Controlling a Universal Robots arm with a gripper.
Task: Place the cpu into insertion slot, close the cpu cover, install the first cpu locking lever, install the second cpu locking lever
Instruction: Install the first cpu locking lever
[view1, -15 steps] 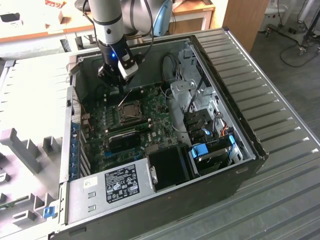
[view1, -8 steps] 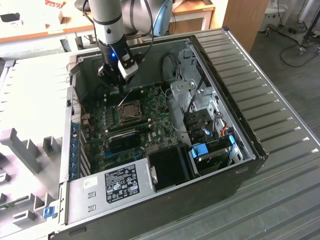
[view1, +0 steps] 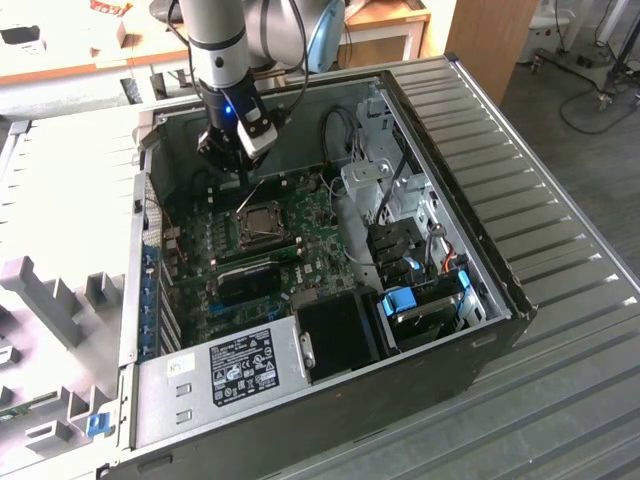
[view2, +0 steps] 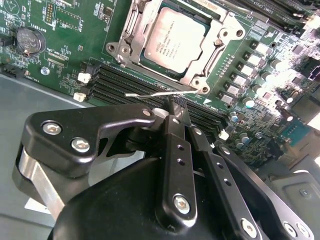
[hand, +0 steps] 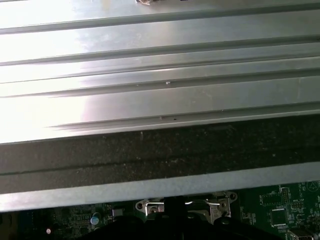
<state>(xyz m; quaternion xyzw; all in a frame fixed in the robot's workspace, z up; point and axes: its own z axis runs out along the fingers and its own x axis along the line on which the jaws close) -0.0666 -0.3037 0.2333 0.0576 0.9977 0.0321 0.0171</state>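
Cpu (view2: 174, 40) sits seated under the closed cpu cover (view2: 212, 75). Gripper (view2: 177, 106) fingers (view2: 175, 130) pressed together, tips at the thin locking lever (view2: 150, 94). Lever's long axis runs along the cover's gripper-side edge; actual grasp unclear.

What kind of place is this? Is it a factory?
Probably a robotics lab or workshop rather than a factory, though that is a guess. A robot arm reaches into an opened computer case lying on a ridged metal table. Behind it are a wooden desk and cables on the floor.
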